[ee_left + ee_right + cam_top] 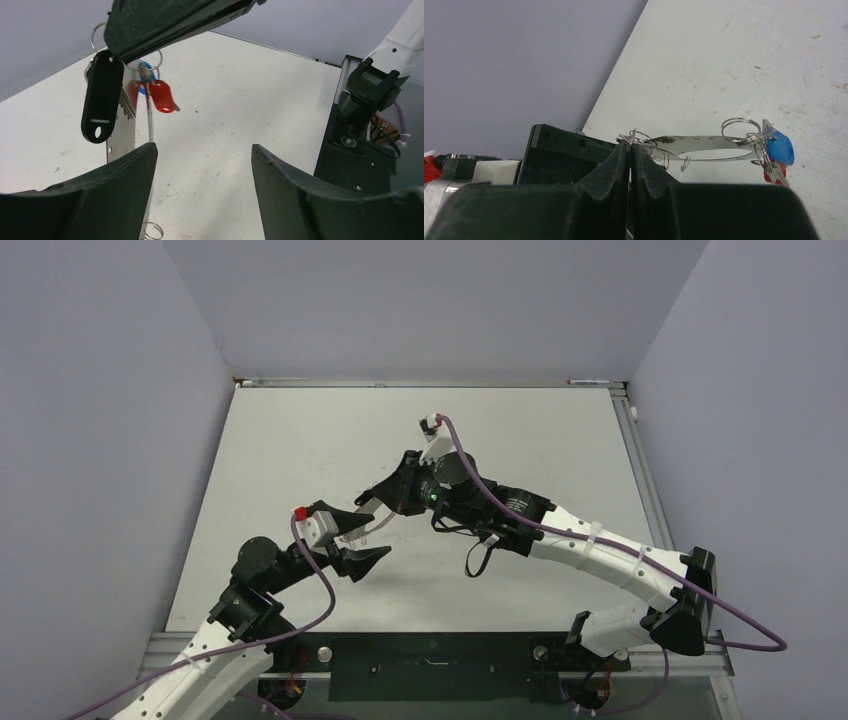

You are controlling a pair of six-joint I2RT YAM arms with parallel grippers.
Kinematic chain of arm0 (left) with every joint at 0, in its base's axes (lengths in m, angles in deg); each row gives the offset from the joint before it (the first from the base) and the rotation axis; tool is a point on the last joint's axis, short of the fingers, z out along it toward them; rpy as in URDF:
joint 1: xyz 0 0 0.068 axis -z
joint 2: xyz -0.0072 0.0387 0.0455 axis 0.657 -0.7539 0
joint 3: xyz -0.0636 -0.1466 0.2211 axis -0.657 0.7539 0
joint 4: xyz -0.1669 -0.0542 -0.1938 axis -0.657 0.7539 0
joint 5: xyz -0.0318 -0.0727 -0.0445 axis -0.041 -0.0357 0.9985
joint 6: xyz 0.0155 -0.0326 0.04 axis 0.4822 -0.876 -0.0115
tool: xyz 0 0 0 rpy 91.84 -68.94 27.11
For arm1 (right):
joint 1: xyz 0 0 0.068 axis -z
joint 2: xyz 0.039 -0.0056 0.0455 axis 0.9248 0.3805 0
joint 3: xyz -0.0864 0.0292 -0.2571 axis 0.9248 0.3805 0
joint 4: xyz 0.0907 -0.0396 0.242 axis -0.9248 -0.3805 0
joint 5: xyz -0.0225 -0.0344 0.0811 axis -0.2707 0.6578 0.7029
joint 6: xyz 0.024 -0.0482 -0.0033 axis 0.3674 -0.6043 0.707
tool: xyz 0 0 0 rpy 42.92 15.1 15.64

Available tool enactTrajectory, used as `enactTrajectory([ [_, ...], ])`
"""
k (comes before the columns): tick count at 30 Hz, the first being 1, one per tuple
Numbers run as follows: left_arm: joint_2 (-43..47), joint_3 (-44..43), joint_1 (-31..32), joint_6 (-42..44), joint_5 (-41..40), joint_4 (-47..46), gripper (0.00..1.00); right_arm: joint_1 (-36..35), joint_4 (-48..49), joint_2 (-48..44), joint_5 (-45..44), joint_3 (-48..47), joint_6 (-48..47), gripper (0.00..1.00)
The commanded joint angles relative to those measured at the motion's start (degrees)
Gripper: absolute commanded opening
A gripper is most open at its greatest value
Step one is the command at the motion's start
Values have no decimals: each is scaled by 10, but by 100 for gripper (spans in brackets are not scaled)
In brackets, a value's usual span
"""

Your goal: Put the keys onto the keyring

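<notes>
My right gripper is shut on one end of the keyring, a long silver loop held above the table. A blue key and a red key hang at the loop's far end. In the left wrist view the black key, the red key and the blue key dangle under the right gripper's black fingers, with the keyring running down past them. My left gripper is open and empty, just below and beside the keyring.
The white table has grey walls on three sides. A small wire coil shows at the keyring's lower end. The right arm's base stands at the table's near edge. Purple cables trail from both wrists.
</notes>
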Motion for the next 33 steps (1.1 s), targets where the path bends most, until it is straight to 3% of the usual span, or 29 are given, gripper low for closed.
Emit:
enactTrajectory([
  [1, 14, -27, -3, 15, -32, 0, 66, -4, 40, -29, 47, -5, -7, 5],
  [20, 50, -25, -5, 39, -56, 6, 58, 1, 21, -31, 139, -3, -74, 5],
  [33, 38, -29, -6, 37, -39, 8, 56, 35, 57, -75, 198, 29, -64, 5],
])
